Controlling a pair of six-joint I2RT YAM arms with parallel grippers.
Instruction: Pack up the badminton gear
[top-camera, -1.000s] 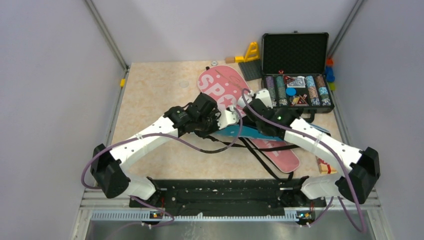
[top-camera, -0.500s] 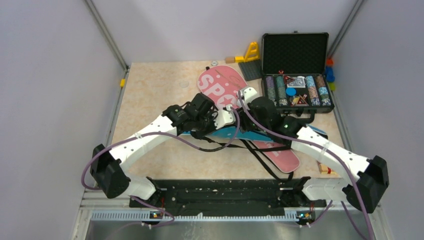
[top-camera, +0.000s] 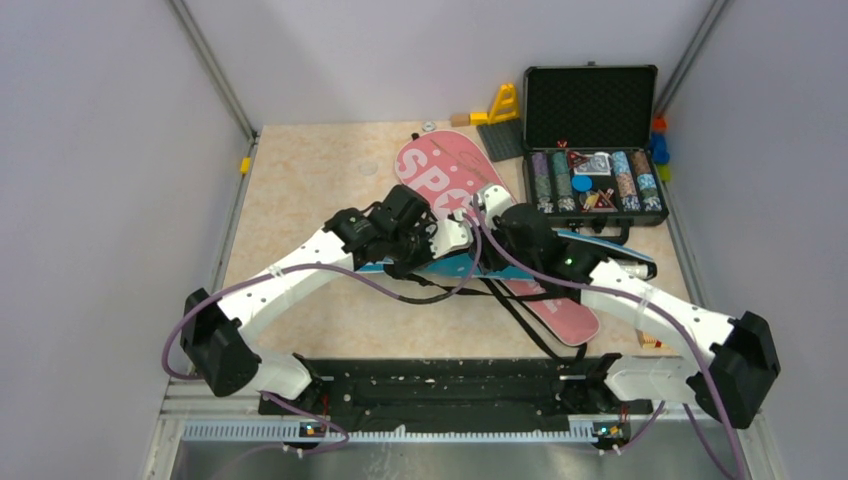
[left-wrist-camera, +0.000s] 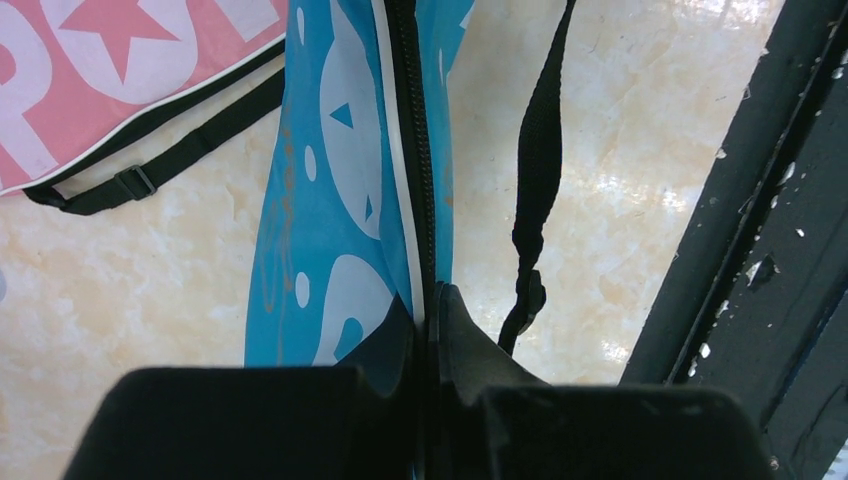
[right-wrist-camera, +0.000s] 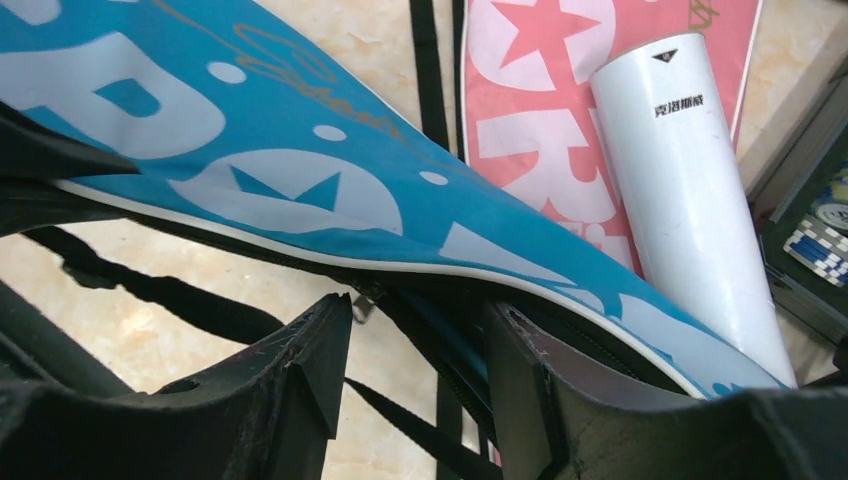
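As left tool (left-wrist-camera: 428, 300) pinches blue cover (left-wrist-camera: 330, 180), right tool (right-wrist-camera: 418, 315) gapes; pink cover (top-camera: 440, 165) reads "SP".

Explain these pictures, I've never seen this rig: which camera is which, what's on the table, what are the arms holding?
Two robot arms are bolted at the table's near edge. The wide picture looks down from above and behind them; the other two come from a camera on each wrist. On the table are a pink cover, a blue cover across it, a white tube and an open poker chip case. The left jaws are shut on the blue cover's zipper edge. The right jaws stand open at that cover's edge, gripping nothing.
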